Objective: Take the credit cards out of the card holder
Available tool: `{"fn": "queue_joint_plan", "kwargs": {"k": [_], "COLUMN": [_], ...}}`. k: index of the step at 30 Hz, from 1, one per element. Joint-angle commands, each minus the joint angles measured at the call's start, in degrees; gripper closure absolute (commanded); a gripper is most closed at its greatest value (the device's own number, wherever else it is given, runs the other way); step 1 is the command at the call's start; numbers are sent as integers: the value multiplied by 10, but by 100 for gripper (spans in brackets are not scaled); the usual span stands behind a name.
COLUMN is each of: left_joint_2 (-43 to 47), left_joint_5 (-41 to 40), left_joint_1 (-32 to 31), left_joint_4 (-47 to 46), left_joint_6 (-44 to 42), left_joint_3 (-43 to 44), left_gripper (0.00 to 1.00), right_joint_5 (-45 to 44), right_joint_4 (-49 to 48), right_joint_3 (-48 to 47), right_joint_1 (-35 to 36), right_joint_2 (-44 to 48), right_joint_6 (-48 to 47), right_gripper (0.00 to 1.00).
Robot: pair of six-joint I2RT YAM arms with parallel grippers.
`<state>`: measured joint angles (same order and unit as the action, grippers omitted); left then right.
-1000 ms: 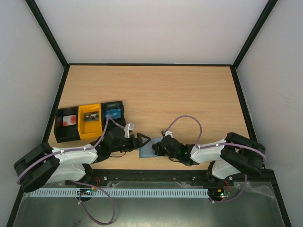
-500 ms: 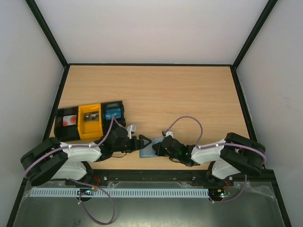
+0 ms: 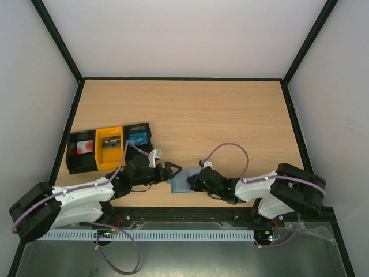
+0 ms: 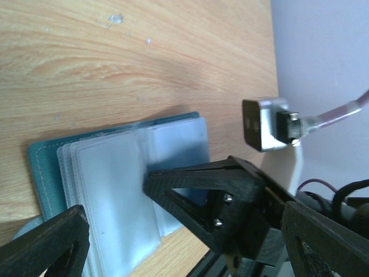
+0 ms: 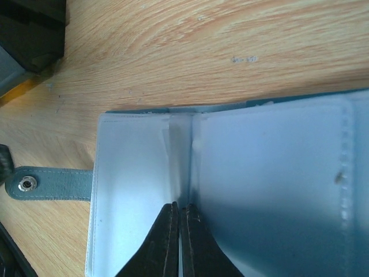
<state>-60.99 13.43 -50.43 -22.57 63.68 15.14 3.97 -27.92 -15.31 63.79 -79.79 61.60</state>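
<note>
Though splayed open, teal cover down and cloudy sleeves up, gives away no clear card edge. Find the card holder (image 3: 180, 183) flat on the counter (image 3: 190, 115) near the front edge, between the two arms. Looks light, thin and floppy: likely to slide or lift whole under any pull unless pinned. Soft plastic sleeves, probably slick, prone to bending rather than resisting. Best handled by pressing down on the bare teal cover or the snap tab (image 5: 49, 183) with one gripper, and pinching a card's exposed edge at a sleeve mouth with the other, not the sleeve itself. Right gripper (image 5: 177, 218) pressed together, tips at the central fold between sleeves; impossible to tell whether pinching a leaf there. Left gripper (image 3: 170, 172) spread wide, hovering just beside the card holder on its left, touching nothing visibly. Farther left, well apart, black and yellow trays (image 3: 81, 166) holding small items.
</note>
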Motion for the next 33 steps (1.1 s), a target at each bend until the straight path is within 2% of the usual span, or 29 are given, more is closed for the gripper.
{"fn": "queue_joint_plan", "kwargs": {"k": [1, 7, 17, 27, 33], "left_joint_2": [27, -8, -94, -117, -124], "left_joint_5": [-9, 14, 37, 37, 32], "left_joint_1": [2, 2, 3, 3, 2], "left_joint_4": [1, -18, -72, -93, -75], "left_joint_6": [9, -12, -19, -18, -15], "left_joint_3": [-6, 9, 14, 1, 4], "left_gripper": [7, 6, 6, 6, 6], "right_joint_5": [10, 24, 23, 19, 16], "right_joint_4": [1, -44, -50, -44, -38], "right_joint_3": [17, 26, 28, 29, 28], "right_joint_1": [3, 3, 3, 3, 3], "right_joint_2": [-26, -56, -67, -62, -56], "right_joint_6": [7, 21, 20, 15, 12], "right_gripper": [98, 98, 98, 98, 98]}}
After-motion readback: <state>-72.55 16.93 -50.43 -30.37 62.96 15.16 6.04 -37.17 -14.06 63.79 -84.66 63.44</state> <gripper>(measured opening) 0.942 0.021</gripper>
